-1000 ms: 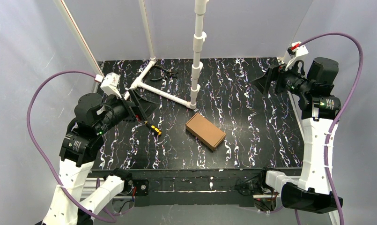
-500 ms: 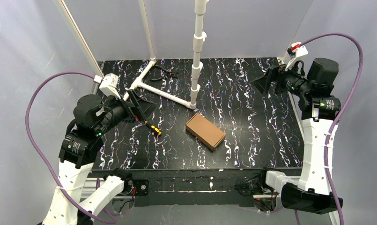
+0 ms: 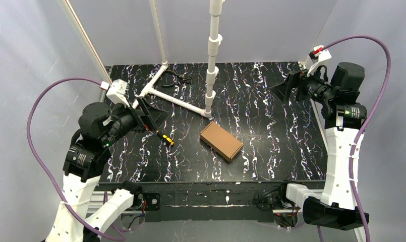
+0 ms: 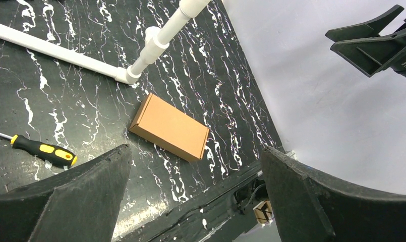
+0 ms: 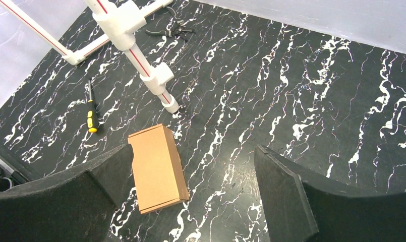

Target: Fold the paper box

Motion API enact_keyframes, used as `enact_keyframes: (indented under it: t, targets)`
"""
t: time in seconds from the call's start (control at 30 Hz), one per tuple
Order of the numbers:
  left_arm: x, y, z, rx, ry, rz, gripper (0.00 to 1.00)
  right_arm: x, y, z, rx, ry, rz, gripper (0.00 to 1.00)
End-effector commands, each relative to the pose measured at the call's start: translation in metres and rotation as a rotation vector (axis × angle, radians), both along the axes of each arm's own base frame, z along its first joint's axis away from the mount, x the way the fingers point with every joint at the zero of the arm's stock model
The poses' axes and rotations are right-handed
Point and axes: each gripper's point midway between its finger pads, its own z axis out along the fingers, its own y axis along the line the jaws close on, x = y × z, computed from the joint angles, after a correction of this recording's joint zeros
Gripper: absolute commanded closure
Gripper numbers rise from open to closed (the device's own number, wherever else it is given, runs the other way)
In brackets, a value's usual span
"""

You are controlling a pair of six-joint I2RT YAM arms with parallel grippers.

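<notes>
The paper box (image 3: 221,141) lies closed as a small brown rectangular box near the middle of the black marbled table (image 3: 271,146), set at a slant. It shows too in the left wrist view as the paper box (image 4: 169,127) and in the right wrist view as the paper box (image 5: 157,168). My left gripper (image 3: 151,114) hangs open above the table's left side, well away from the box. At the far right, my right gripper (image 3: 290,85) is raised and open, nothing between its fingers. Neither gripper touches the box.
A yellow-and-black screwdriver (image 3: 164,136) lies left of the box. A white pipe frame (image 3: 175,98) with an upright post (image 3: 212,55) stands just behind the box. Dark pliers (image 3: 179,76) rest at the back.
The left arm has stayed still. The box and the right arm have stayed put.
</notes>
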Motion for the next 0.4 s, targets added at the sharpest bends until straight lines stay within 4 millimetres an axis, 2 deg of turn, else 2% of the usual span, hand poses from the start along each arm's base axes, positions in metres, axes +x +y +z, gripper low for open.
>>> enact_keyframes:
  t: [0.0,0.37]
  targets:
    - [0.0012,0.0023,-0.0032,0.019,-0.011,0.005,0.02,-0.0041,0.0007,0.0099,0.006,-0.037,0.009,0.01]
    - [0.0023,0.0028,-0.0045,0.024,-0.011,0.008,0.02,-0.0011,-0.0019,0.0073,0.014,-0.024,-0.008,0.02]
